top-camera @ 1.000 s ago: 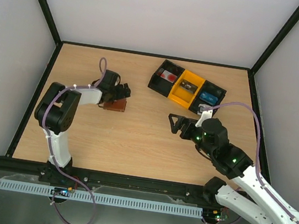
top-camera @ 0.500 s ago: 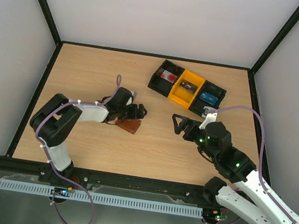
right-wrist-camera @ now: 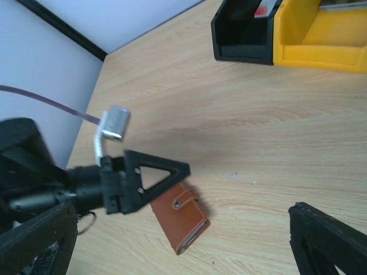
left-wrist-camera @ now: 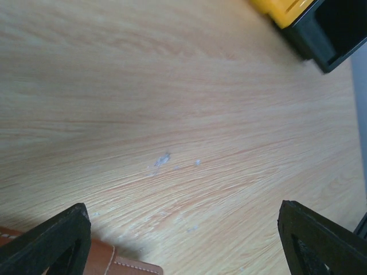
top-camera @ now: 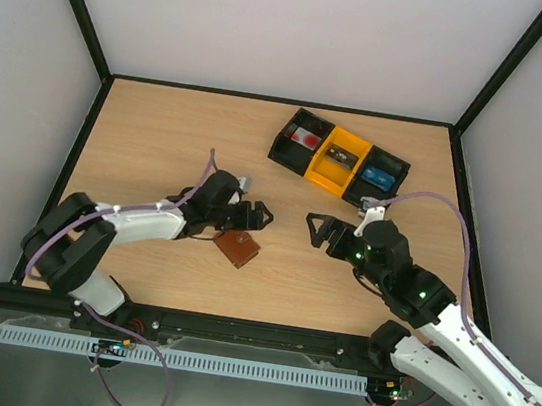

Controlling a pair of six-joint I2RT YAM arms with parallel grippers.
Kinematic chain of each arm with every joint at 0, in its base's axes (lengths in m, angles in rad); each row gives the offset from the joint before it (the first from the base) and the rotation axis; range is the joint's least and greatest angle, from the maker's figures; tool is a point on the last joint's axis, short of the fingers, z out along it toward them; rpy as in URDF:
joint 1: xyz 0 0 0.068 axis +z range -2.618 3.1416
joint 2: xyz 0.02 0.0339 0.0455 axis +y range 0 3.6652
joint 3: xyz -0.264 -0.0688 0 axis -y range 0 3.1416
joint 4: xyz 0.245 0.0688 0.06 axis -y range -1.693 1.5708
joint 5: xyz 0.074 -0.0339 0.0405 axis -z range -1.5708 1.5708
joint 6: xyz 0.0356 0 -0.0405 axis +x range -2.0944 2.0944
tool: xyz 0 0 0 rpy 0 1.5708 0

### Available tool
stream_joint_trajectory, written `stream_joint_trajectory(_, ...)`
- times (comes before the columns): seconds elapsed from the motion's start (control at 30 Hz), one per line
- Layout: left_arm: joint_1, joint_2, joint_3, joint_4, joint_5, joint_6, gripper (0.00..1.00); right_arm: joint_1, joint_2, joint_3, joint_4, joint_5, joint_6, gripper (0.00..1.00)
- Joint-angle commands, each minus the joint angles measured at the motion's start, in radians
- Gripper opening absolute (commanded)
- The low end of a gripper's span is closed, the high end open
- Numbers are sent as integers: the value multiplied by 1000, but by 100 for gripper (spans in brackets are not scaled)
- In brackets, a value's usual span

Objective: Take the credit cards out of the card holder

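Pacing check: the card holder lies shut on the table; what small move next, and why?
Probably lower the open left gripper onto the card holder to pin it: the holder lies shut beside it, ungripped, and the open right gripper hangs close.

The card holder (top-camera: 236,249) now lies closer to the near edge, in front of the tray of bins (top-camera: 339,160) and a little to its left; your left gripper (top-camera: 257,217) seems to have released it.

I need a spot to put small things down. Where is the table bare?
Bare: the far-left table between the left wall and the bin tray, and the strip between the wallet and the near edge. Crowded: the middle, where wallet, left arm and right arm sit close.
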Motion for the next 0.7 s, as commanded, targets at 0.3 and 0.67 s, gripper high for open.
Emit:
stream_joint_trajectory(0.3, 84, -326, -221, -148, -102, -84, 79, -5, 141, -4, 56, -83, -3, 81)
stream_joint_trajectory(0.67, 123, -463, -389, -88, -66, -190, 62, -4, 124, -56, 138, -100, 32, 75)
